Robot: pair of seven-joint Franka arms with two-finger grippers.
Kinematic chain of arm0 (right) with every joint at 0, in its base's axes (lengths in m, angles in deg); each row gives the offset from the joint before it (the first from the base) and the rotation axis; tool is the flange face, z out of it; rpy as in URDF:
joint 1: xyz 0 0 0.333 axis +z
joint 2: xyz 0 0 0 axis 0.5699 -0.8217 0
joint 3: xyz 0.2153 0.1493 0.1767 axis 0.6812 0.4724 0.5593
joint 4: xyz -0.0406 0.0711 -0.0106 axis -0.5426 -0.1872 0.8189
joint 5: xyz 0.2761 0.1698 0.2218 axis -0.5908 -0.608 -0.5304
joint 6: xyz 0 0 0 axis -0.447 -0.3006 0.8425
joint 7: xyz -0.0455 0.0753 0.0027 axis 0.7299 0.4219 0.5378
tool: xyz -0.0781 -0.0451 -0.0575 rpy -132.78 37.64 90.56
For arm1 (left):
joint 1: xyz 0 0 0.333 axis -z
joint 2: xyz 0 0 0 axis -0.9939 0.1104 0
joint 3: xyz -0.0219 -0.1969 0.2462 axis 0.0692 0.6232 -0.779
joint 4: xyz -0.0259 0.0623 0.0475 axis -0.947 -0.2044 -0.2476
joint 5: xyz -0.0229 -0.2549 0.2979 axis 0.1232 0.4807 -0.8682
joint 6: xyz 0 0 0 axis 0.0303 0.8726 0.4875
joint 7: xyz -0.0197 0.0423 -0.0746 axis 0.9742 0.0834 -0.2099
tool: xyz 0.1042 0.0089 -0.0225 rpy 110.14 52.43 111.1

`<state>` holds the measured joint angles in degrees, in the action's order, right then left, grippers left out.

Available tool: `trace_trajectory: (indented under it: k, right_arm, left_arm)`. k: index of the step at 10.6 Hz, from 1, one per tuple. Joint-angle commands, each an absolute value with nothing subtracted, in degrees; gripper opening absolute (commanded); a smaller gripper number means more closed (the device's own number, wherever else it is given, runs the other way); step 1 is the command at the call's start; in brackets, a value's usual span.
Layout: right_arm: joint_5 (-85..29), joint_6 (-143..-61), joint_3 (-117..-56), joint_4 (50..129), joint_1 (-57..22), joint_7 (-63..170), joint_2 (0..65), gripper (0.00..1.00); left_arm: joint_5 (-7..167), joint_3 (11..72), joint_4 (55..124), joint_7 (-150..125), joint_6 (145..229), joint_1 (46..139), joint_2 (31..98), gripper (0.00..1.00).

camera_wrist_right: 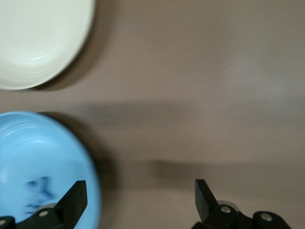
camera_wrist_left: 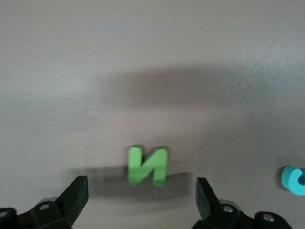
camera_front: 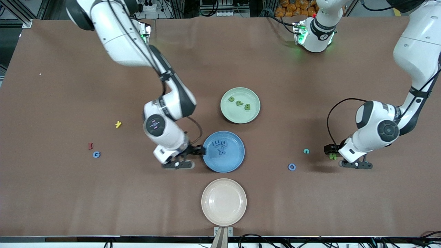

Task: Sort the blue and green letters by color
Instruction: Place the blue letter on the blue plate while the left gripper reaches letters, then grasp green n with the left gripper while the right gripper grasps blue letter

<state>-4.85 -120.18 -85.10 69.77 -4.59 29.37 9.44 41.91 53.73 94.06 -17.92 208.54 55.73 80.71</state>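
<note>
The right arm, a white jointed Franka arm with black bands, reaches from its base down toward the middle of the table, elbow bent, wrist turned low over the surface; its right gripper [camera_front: 194,150], a black two-finger gripper, hangs low with its jaws spread wide and nothing between them; in the right wrist view the right gripper [camera_wrist_right: 139,200] shows both black fingertips [camera_wrist_right: 74,195] well apart. The left arm, likewise white, folds down at its own end of the table, wrist low; the left gripper [camera_front: 331,153] has its jaws wide apart and holds nothing; the left wrist view shows the left gripper [camera_wrist_left: 143,198] with its fingertips [camera_wrist_left: 206,194] spread.
</note>
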Motion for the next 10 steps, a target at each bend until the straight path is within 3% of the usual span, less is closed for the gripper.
trace_trajectory:
  k: [1, 6, 10]
  right_arm:
    - [-2.7, -116.1, -87.6, 69.7, -11.1, 43.4, 11.2, 1.0]
    - [-2.5, -114.9, -89.0, 70.4, -25.2, 71.0, 11.1, 1.0]
    - [-2.0, -113.0, -93.6, 72.4, -28.8, 85.7, 11.1, 1.0]
  left_arm:
    - [41.2, 51.8, 91.8, -17.7, 205.2, 58.6, 80.9, 1.0]
    - [40.8, 51.8, 90.5, -16.8, 204.2, 58.6, 81.0, 1.0]
    - [40.7, 51.8, 90.0, -16.7, 204.2, 58.8, 81.7, 1.0]
